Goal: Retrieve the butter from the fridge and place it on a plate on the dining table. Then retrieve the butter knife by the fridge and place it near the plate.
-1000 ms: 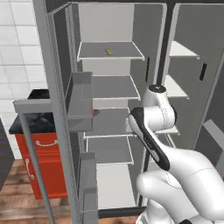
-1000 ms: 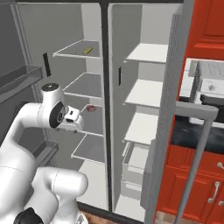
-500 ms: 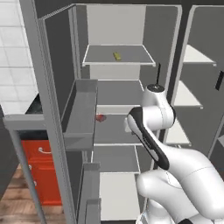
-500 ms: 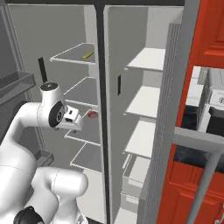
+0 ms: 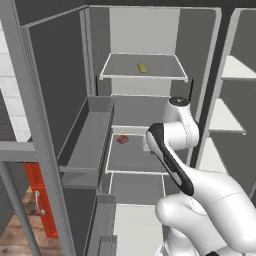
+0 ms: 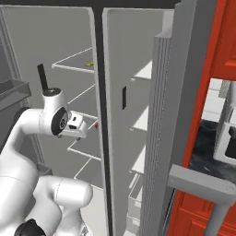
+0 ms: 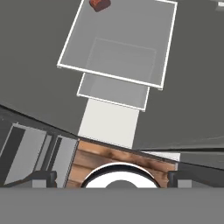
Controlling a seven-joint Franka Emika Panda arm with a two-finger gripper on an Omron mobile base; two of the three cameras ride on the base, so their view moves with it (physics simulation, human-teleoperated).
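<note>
Butter (image 5: 143,67) sits at twelve o'clock on the left base view's top shelf (image 5: 120,73); hand view shows spread end effector (image 7: 111,177), shelf edges below.

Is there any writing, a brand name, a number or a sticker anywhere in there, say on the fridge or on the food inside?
None: no words, numbers or signs can be read.
The fridge walls and shelves are plain grey.
The butter on the top shelf is bare yellow, no wrapper print.
The reddish-brown lump carries no label.
</note>
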